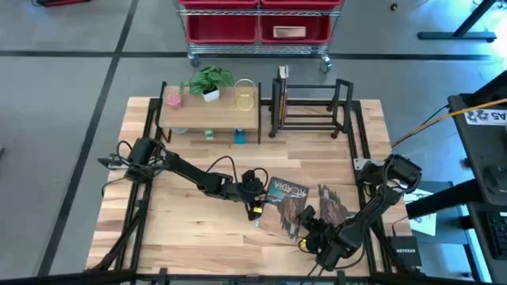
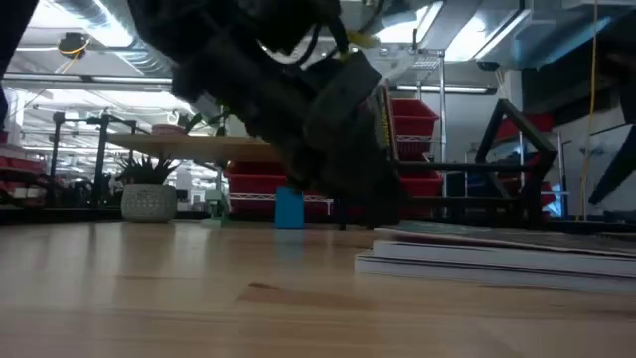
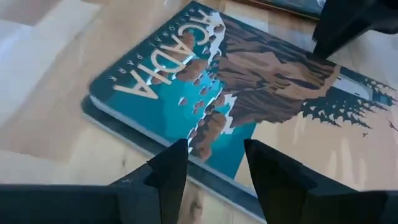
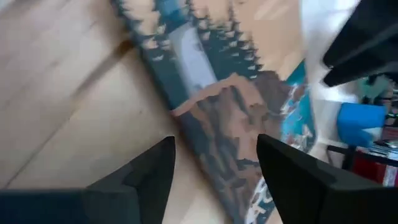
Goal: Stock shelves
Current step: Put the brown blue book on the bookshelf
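Wood table (image 1: 182, 214): left pincer (image 3: 214, 165) agape over Acadia book (image 3: 186, 81) edge.

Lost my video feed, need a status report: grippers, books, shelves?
Left gripper open over the Acadia book. Right gripper open at its other end. Book flat on table; black rack holds one book.

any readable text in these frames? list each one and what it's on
"ACADIA": large white letters on the teal book cover, lying flat on the table between the left gripper and right gripper.
"NATIONAL PARK": small letters beside it on the same cover.
White tag at the right edge, high view: seemingly "A5", shown upside down, uncertain.
Label on the red bin: too small to read.
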### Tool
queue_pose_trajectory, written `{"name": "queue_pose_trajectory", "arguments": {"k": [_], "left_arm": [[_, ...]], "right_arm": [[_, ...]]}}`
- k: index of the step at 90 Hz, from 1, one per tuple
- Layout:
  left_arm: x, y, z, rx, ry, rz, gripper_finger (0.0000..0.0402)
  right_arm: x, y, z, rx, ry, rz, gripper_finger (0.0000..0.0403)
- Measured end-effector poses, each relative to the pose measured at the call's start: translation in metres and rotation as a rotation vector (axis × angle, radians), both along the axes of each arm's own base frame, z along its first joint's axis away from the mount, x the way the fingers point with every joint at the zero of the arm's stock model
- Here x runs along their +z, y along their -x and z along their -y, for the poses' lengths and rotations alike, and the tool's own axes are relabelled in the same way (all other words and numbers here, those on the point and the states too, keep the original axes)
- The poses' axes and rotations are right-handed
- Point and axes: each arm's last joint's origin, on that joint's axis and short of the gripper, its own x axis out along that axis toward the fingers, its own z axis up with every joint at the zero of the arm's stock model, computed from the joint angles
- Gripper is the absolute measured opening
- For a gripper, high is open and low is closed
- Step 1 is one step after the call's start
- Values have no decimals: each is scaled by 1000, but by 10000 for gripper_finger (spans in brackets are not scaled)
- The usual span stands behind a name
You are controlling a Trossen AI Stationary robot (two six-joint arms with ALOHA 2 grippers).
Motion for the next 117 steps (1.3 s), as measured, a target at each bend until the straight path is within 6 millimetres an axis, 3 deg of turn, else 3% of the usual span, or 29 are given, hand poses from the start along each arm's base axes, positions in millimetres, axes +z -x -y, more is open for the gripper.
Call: {"name": "queue_pose_trajectory", "arguments": {"k": [17, 43, 53, 70, 84, 101, 117], "left_arm": [[-9, -2, 1, 12, 19, -7, 153], [-9, -1, 1, 11, 18, -17, 153], [-10, -1, 2, 5, 20, -22, 153], [-11, 0, 2, 5, 30, -28, 153], [-12, 0, 2, 5, 24, -32, 153], [-12, 0, 2, 5, 19, -32, 153], [-12, 0, 2, 9, 16, -31, 153]], "right_arm": [[10, -10, -5, -2, 67, 139, 172], [11, -11, -7, 111, 91, -42, 179], [15, -10, -10, 161, 77, -153, 193], [19, -11, -13, 180, 68, -191, 226], [23, -4, -9, 235, 203, -277, 237], [23, -3, -10, 213, 132, -329, 237], [14, -5, -10, 206, 102, -234, 237]]}}
